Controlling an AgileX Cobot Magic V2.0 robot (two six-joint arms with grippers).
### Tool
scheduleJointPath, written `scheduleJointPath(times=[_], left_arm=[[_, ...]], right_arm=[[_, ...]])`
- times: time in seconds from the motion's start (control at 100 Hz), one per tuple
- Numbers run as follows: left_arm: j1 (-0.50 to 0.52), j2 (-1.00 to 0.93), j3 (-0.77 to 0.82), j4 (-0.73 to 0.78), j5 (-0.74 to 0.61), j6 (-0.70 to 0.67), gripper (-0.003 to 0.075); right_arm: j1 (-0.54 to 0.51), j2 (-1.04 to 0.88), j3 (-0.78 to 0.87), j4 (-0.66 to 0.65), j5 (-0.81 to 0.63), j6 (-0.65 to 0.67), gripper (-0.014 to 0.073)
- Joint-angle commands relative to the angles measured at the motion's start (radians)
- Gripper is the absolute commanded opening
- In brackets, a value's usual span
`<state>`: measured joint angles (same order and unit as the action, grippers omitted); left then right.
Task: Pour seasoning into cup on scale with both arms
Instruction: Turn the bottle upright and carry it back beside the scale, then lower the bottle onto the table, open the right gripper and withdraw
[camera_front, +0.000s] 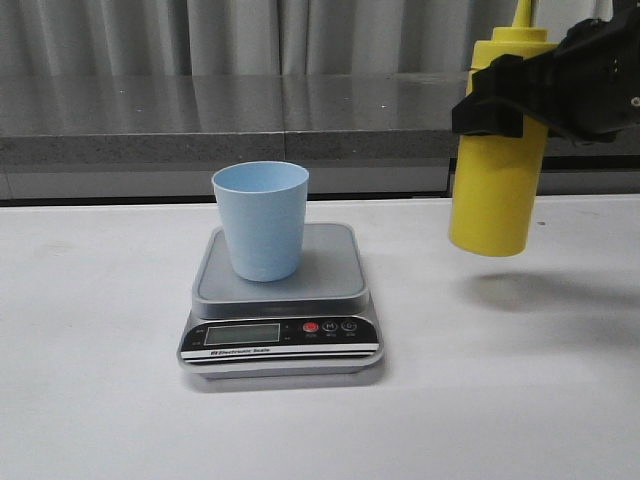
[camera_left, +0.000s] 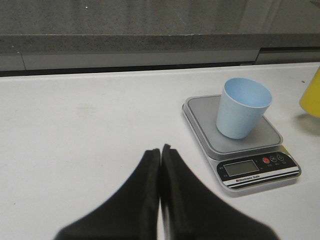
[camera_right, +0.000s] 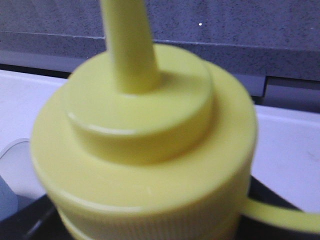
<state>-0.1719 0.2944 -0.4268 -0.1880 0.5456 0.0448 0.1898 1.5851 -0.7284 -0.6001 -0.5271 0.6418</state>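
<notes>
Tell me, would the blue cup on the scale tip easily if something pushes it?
Probably yes. The cup looks like thin, empty plastic, so likely light. It narrows toward its base and stands free on the smooth scale platform, so a push near the rim might tip or slide it.

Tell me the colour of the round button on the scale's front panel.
Red. The button sits on the scale just right of the display; the front view shows it best.
</notes>
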Motion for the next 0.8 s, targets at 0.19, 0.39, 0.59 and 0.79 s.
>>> scheduleJointPath(times=[0.19,0.39,0.59,0.79], left_arm=[[0.001,0.009,-0.024,-0.009,-0.078,-0.008,-0.002],[0.001,0.009,-0.024,-0.009,-0.078,-0.008,-0.002],[0.001,0.009,-0.024,-0.009,-0.078,-0.008,-0.002],[0.001,0.009,-0.024,-0.009,-0.078,-0.008,-0.002]], right_arm=[[-0.008,0.124,-0.023,0.044,-0.182,-0.101,-0.006],[-0.008,0.185,-0.023,0.044,-0.238,-0.103,-0.006],[-0.008,0.19,-0.023,0.044,-0.254,-0.103,0.001],[-0.008,0.19,-0.023,0.044,-0.263,-0.103,0.0162]])
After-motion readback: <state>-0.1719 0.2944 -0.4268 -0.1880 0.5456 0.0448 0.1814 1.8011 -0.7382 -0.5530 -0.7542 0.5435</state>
